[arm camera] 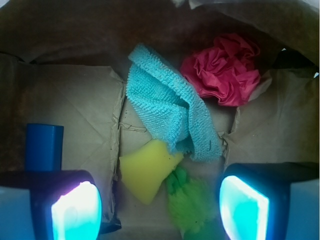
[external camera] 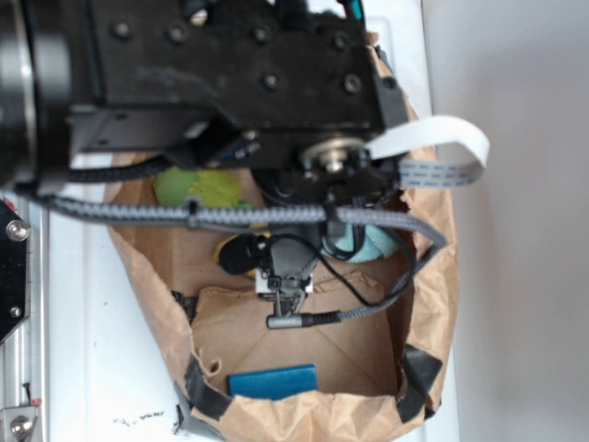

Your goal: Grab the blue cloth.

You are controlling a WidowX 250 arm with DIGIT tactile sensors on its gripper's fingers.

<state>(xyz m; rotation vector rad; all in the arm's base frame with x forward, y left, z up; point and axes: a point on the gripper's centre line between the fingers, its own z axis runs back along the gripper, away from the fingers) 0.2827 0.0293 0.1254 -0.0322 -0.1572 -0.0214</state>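
Two glowing cyan fingertips [arm camera: 75,212] of the end effector [arm camera: 160,210] fill the bottom of the wrist view, spread wide with nothing between them. Just beyond the gap sit a yellow wedge-shaped sponge [arm camera: 146,169] and, at its 4 o'clock, a fuzzy lime-green fabric clump [arm camera: 190,202]. At the sponge's 12 o'clock lies the pale aqua-blue terry cloth [arm camera: 165,107], folded and draped, its lower edge overlapping the sponge. A red ruffled fabric ball [arm camera: 224,67] rests at the cloth's 2 o'clock, touching it. A dark blue flat hard rectangle [arm camera: 45,147] stands well apart at 9 o'clock. Everything sits inside a crumpled brown paper bin [external camera: 433,304] on a white surface [external camera: 101,368].
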